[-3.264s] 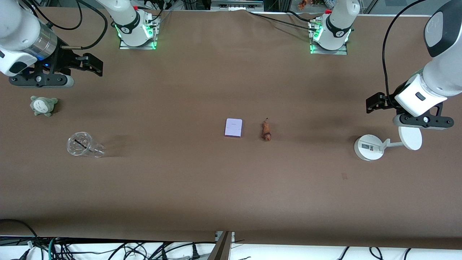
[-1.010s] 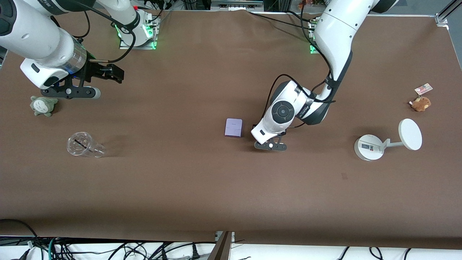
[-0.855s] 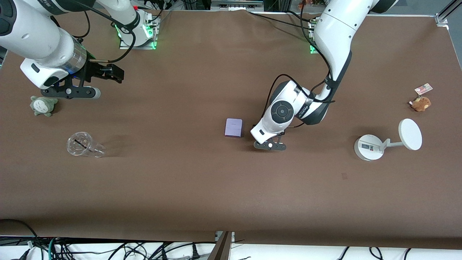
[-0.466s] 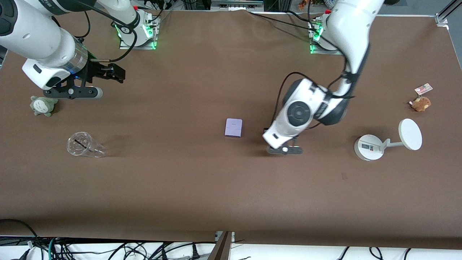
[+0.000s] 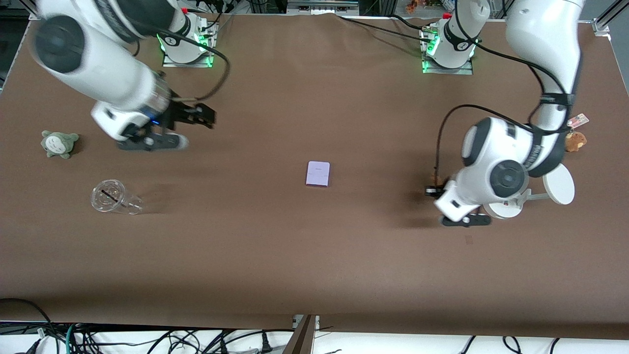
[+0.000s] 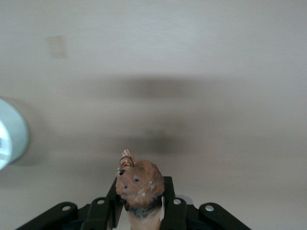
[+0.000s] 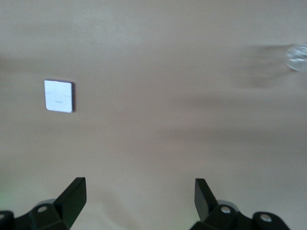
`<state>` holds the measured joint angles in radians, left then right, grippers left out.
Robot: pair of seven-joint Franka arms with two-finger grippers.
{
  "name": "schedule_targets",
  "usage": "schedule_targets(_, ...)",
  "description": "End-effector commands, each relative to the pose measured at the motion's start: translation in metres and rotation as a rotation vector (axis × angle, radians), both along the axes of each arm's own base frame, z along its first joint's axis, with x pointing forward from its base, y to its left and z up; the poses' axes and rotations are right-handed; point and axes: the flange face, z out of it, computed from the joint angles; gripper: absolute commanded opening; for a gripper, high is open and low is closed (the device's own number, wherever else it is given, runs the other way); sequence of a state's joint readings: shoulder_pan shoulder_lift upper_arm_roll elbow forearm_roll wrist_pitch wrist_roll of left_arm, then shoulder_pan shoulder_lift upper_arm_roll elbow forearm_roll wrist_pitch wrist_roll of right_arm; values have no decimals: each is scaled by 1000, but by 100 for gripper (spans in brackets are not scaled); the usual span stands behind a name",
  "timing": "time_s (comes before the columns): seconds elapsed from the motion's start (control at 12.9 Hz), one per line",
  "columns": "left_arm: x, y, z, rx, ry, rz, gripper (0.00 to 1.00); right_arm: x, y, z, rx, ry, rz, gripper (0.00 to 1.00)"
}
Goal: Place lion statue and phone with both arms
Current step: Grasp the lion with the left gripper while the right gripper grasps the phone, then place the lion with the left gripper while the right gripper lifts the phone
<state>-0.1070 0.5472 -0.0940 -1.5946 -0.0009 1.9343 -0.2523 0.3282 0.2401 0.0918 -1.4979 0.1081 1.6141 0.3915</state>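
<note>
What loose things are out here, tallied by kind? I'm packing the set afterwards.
Plush toys: 2, grey-green plush and brown plush
Figurines: 1, lion in the left gripper
Phones: 1, phone
Clear cups: 1, cup
White stands: 1, stand
Total: 6

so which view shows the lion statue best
The left wrist view: the lion statue fills the foreground, clamped in the left tool, face toward the camera. The front view shows only a brown sliver past the arm. The right wrist view does not show it.
</note>
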Motion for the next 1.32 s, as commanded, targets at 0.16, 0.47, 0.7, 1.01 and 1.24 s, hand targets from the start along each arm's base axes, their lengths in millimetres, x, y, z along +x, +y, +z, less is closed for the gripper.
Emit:
schedule_targets(0.16, -2, 41, -37, -19, 33, -55, 26, -2, 102, -86, -24, -13, -86, 100)
schedule_targets(0.47, 0, 84, -74, -56, 3, -121, 26, -4, 165, -159, -42, -65, -106, 100)
schedule_targets(0.7, -4, 84, -91, -58, -18, -122, 33, 6, 195, -203, -43, -73, -117, 100)
schedule_targets(1.01, -3, 82, -78, -55, -44, -123, 100, 5, 214, -252, -36, -97, -90, 100)
schedule_targets(1.24, 1, 83, -10, -44, -68, -127, 100, -3, 230, -281, -36, -110, -65, 100)
